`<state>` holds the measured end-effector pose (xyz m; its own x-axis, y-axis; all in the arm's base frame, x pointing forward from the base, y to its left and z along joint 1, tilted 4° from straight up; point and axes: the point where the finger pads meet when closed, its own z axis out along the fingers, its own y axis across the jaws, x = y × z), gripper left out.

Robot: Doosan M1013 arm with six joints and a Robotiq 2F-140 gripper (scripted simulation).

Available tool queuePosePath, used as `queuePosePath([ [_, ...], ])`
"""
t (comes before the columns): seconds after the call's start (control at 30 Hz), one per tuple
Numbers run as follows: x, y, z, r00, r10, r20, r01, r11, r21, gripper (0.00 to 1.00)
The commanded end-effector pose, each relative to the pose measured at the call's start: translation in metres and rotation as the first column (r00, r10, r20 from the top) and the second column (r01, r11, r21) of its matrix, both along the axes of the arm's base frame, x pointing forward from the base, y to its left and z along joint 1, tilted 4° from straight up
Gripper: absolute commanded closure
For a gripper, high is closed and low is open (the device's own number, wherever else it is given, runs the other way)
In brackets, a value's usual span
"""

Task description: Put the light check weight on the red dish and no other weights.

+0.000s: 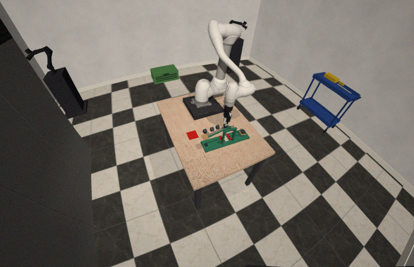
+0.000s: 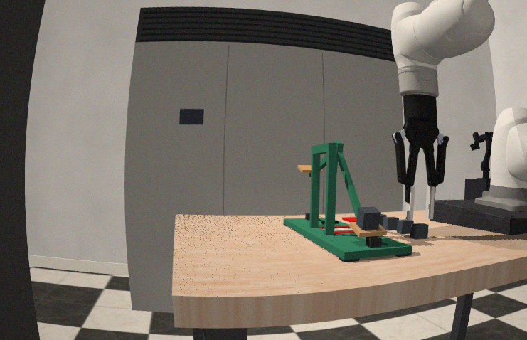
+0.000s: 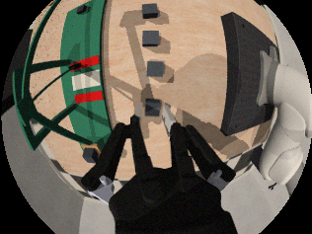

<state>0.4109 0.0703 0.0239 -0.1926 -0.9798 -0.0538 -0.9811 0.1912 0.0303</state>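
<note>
My gripper [image 1: 225, 125] [image 2: 419, 218] [image 3: 152, 111] is open, its fingertips just above the end weight [image 2: 419, 231] [image 3: 153, 107] of the row. Three more dark weights stand spaced out in that row: one beside it [image 3: 155, 68], a middle one [image 3: 150, 38] and the far one [image 1: 204, 130] [image 3: 150, 11]. Another weight [image 1: 242, 131] [image 2: 368, 218] [image 3: 90, 155] sits on the lowered pan of the green rocker balance [image 2: 385, 249] [image 3: 74, 36]. The other pan [image 1: 205, 137] [image 2: 304, 168] is raised and empty. The pointer [image 3: 75, 65] hangs over a red field. The red dish [image 1: 192, 134] lies flat, empty.
The balance's upright frame [image 2: 331, 188] stands beside the row of weights. The arm's black base plate [image 1: 202, 110] [image 3: 244, 73] is on the row's other side. All stand on the wooden table [image 1: 213, 170] [image 2: 240, 272].
</note>
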Motion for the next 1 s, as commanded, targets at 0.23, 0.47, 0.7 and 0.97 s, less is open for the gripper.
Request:
queuePosePath([
  [0.23,-0.0033,0.0037,-0.0016,1.0,0.001,-0.002,-0.001,1.0,0.004,0.65],
  [0.47,-0.0037,0.0041,-0.0015,1.0,0.001,-0.002,-0.001,1.0,0.004,0.65],
  [0.7,-0.0037,0.0041,-0.0015,1.0,0.001,-0.002,-0.001,1.0,0.004,0.65],
  [0.97,-0.0037,0.0041,-0.0015,1.0,0.001,-0.002,-0.001,1.0,0.004,0.65],
])
